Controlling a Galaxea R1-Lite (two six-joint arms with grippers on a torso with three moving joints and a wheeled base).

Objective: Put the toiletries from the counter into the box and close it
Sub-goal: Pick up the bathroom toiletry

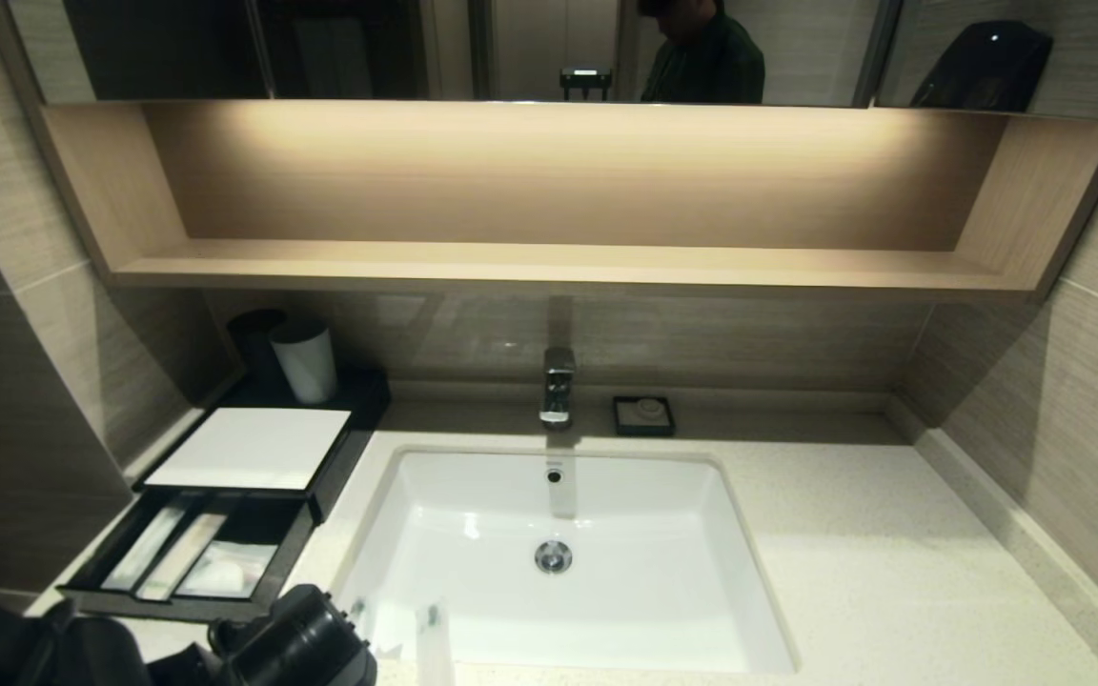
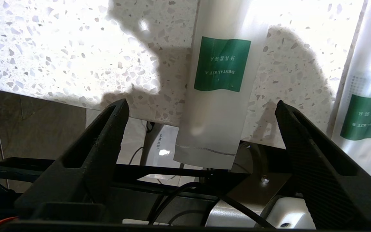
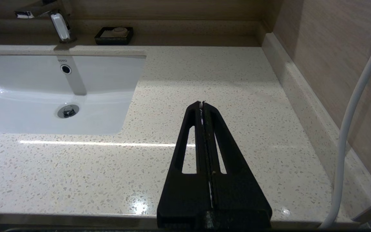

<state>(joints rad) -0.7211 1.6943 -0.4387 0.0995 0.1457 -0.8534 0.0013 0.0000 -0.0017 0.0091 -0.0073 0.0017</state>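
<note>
At surface (image 2: 60, 48) front edge — left pincer (image 2: 201, 109) gaping wide, straddling overhanging dental kit packet (image 2: 221, 80); advise clenching squarely on its free end. Box (image 1: 254, 448) drawer standing open, well apart. Right pincer (image 3: 202, 104) idling clenched, empty.

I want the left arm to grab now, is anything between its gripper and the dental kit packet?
Nothing visible does. The left gripper is open, its fingers either side of the dental kit packet on the counter. A second packet lies just beside it.
</note>
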